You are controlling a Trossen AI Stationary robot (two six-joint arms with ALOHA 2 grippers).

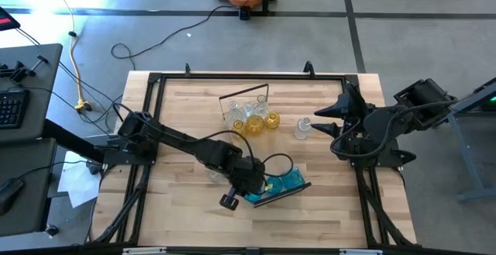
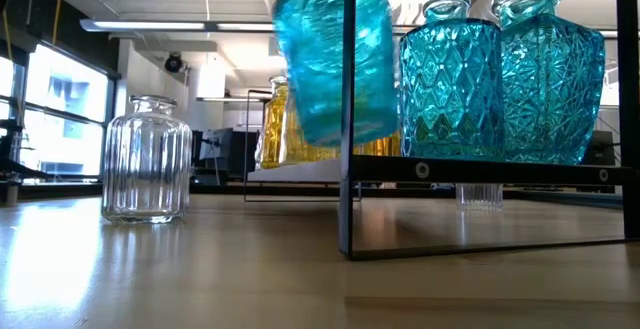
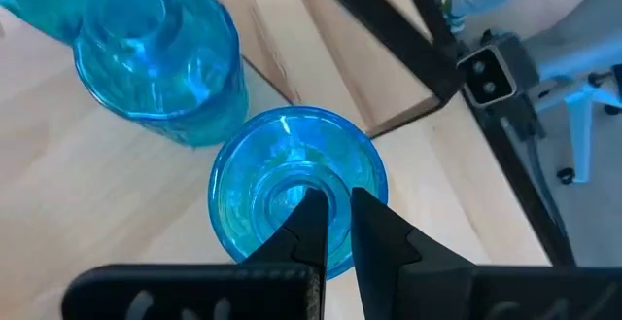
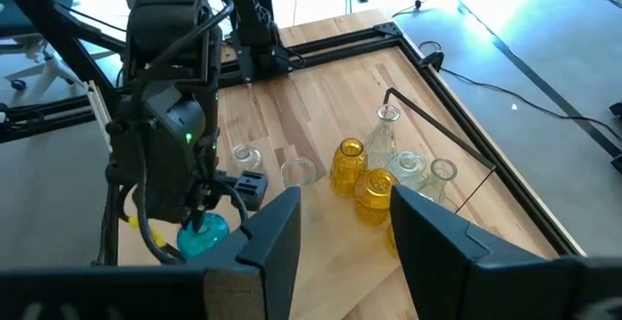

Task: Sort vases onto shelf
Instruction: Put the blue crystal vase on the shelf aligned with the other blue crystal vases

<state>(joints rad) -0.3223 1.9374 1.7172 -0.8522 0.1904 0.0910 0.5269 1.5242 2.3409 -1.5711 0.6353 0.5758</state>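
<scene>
From table height the raised translucent blue glass vase (image 2: 333, 54) is blurred and its neck is cut off above, gripper unseen.

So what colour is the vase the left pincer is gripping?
Translucent blue vase; the left wrist view shows it best.

Left gripper (image 3: 335, 225) reaches to the table's (image 1: 178, 201) near middle, pointed down, fingers pinched on a blue vase's (image 3: 292, 179) rim. Right gripper (image 4: 340, 237) waits at the table's right edge, fingers spread.
</scene>
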